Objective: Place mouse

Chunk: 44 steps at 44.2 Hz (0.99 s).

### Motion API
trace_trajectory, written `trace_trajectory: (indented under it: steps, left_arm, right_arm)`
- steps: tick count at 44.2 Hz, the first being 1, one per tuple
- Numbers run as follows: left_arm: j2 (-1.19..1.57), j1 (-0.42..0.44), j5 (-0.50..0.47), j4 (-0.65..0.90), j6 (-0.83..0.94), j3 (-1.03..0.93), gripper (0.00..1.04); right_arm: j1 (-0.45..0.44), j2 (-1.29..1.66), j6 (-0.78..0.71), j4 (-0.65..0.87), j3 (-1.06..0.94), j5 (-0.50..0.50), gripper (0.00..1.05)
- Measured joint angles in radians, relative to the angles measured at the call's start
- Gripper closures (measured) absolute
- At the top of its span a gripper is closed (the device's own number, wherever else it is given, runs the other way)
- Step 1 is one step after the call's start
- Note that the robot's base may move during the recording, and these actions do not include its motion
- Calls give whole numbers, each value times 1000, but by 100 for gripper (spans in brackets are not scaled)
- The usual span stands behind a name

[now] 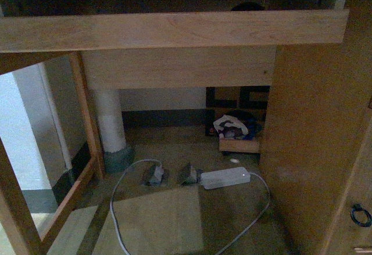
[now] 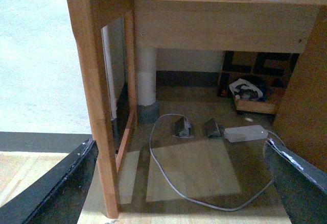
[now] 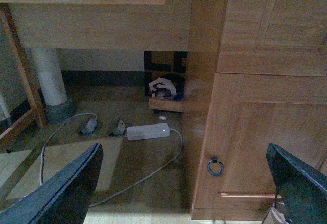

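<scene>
DESK UNDERSIDE: Both arms hang low before the desk (image 1: 174, 29), cams looking under it, not at its top. L gripper (image 2: 180, 141) is spread wide, nothing betw. its fingers. R gripper (image 3: 185, 147) is likewise spread & empty. Mouse (image 1: 247, 5) is not in sight; the dark dome peeking over the front rail in front view is prob. a cable hole, too dim to be sure. Neither wrist view shows it. A white adapter (image 1: 225, 178) lies on the floor below. Judged: with arms low & clear, placing is either done or not begun.
</scene>
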Motion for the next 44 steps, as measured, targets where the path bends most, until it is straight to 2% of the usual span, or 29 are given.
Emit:
trace_trajectory:
  steps: [44]
  left_arm:
    - [-1,0,0,4,-3,0,7]
  right_arm:
    - [0,0,0,3,0,0,7]
